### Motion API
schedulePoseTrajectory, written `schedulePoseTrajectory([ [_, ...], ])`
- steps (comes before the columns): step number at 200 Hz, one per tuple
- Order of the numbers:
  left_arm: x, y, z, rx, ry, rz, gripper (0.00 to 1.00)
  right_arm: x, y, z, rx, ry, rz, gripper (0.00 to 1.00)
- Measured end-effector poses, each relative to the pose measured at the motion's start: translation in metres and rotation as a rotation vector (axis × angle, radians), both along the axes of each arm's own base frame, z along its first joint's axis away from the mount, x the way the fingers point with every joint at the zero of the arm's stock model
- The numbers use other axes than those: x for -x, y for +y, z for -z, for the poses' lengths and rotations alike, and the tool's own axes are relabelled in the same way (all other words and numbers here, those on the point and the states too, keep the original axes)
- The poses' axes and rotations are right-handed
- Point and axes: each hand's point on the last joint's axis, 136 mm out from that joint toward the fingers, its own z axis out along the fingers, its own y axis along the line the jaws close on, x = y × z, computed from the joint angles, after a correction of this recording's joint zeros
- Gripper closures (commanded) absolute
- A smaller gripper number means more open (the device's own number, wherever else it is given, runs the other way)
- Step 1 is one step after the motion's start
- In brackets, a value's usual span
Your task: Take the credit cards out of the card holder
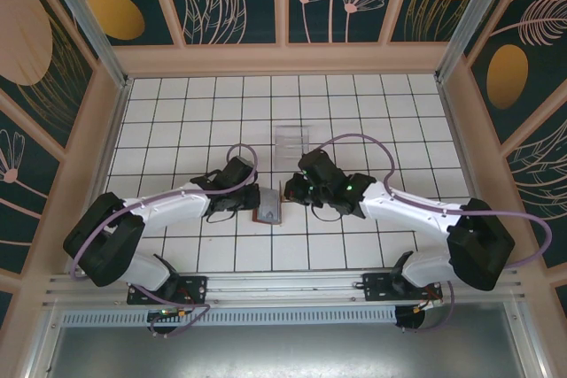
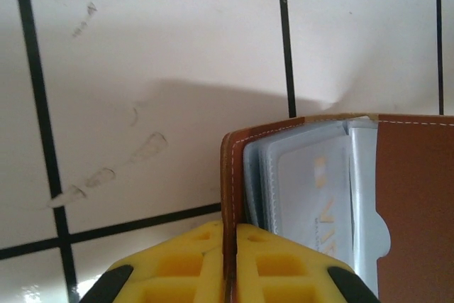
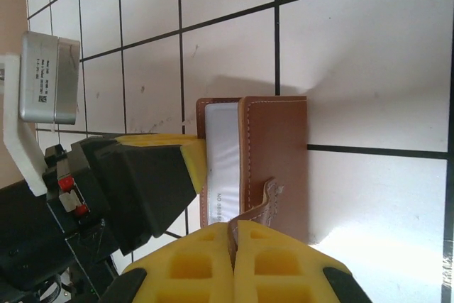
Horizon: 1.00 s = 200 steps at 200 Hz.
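Now, working out from the near edge of the table (image 1: pixel 221 254): the left gripper (image 1: pixel 255 204) is pinched together on the leather edge of the card holder (image 1: pixel 268 207). Its wrist view shows the yellow pads (image 2: pixel 184 260) squeezing that brown wall between them. The right gripper (image 1: pixel 285 190) comes in from the other side, its fingers pressed shut on the small closing tab (image 3: pixel 268 196). Between the two, the card holder is held about midway between the table's left and right edges, somewhat nearer the near edge than the far one, and is spread partly open. Whether it rests on the tiles I cannot tell. The credit cards (image 2: pixel 312 189) are tucked in its blue-grey pockets, stacked and overlapping. Farther back, toward the middle of the table, lies a clear tray (image 1: pixel 291 141), apart from the holder.

The cards look light, stiff and slick, so they should slide out once a free edge is nipped. The exposed edge at the pocket mouth seems the place to pinch. The leather is soft and will likely flop unless one gripper pins it.
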Motion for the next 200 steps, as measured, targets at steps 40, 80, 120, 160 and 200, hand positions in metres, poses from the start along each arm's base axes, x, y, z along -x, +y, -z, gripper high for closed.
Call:
schedulePoseTrajectory([
  [40,-0.009,0.011,0.000,-0.025,-0.021,-0.005,0.75,-0.003,-0.005,0.004,0.037,-0.005,0.014,1.00],
  [80,-0.010,0.025,0.002,-0.086,-0.031,-0.019,0.66,-0.010,-0.019,0.013,0.075,0.004,0.048,1.00],
  [120,-0.012,0.027,-0.021,-0.092,-0.055,-0.026,0.59,-0.005,-0.036,0.037,0.127,0.037,0.061,1.00],
  [160,-0.018,0.017,-0.045,-0.029,-0.092,-0.021,0.51,-0.004,-0.037,0.039,0.132,0.037,0.058,1.00],
  [200,-0.008,0.004,-0.023,-0.047,-0.015,0.028,0.48,-0.002,-0.041,0.044,0.144,0.045,0.058,1.00],
])
